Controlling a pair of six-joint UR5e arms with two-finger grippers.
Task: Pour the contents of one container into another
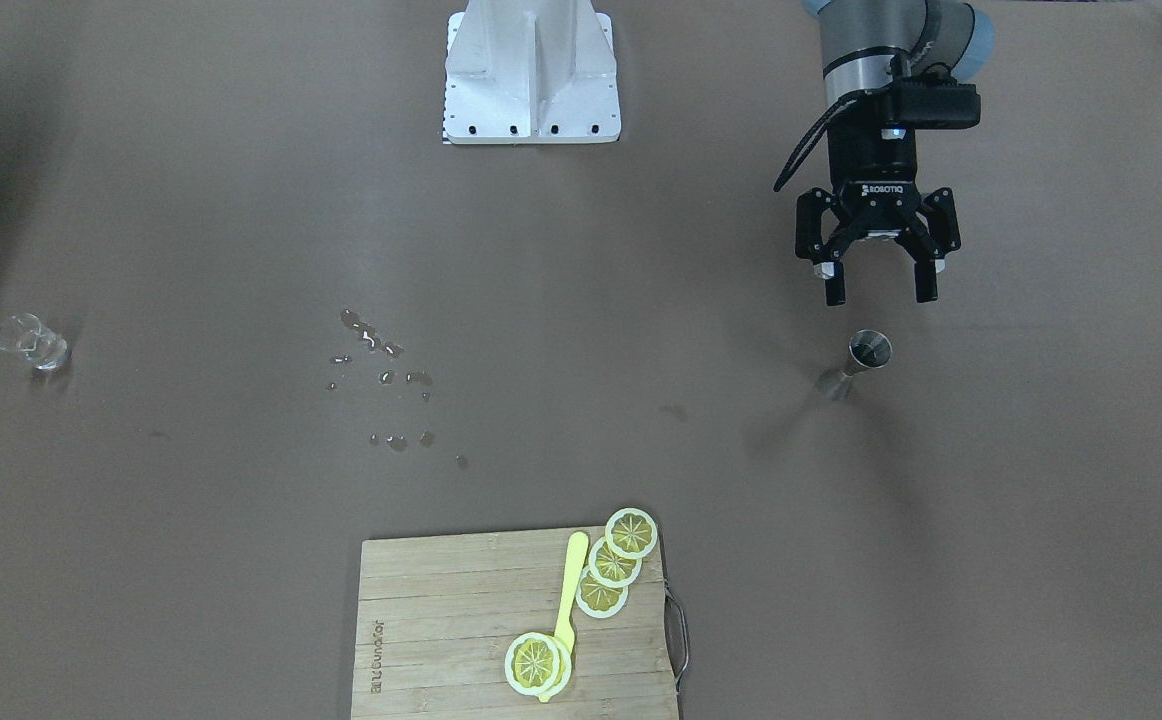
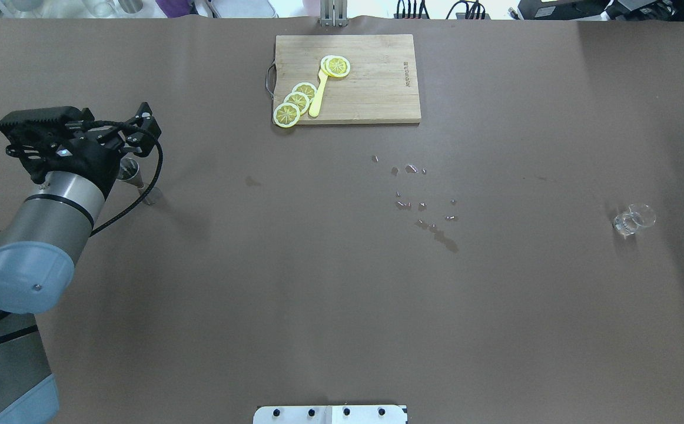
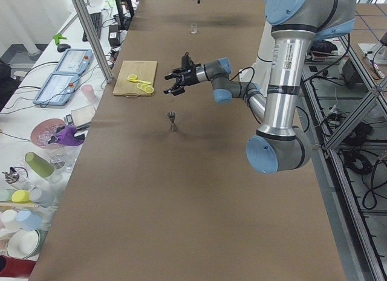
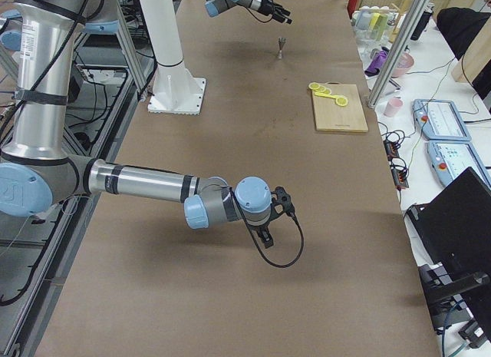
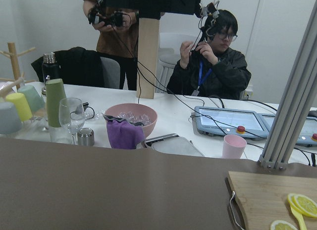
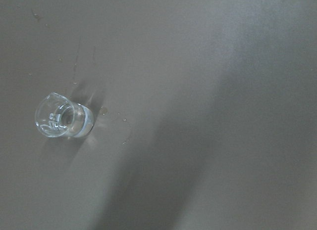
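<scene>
The metal jigger (image 1: pixel 859 361) stands upright on the brown tabletop (image 1: pixel 581 250) well in from its edge on the robot's left, about midway between the robot's edge and the operators' edge. The left gripper (image 1: pixel 880 290) hangs in the air just on the robot's side of it. Its jaws are spread wide with nothing between them, and they are clear of the jigger. The left wrist view looks level across the tabletop toward the operators' side.

The small clear glass (image 1: pixel 33 343) stands well in from the opposite edge, on the robot's right, well apart from the jigger. Whether it holds liquid cannot be told. The right gripper (image 4: pixel 267 233) points down over that end of the tabletop, and its wrist camera looks down on the glass. Its jaws are spread.

A scatter of droplets (image 1: pixel 381 375) lies on the bare tabletop between the 2 containers, nearer the glass.

At the middle of the operators' edge lies a wooden cutting board (image 1: pixel 441 620) with a metal handle. It carries 5 lemon slices (image 1: pixel 631 532) and a yellow utensil (image 1: pixel 571 585). 3 of the slices overlap in a row at 1 corner.
</scene>
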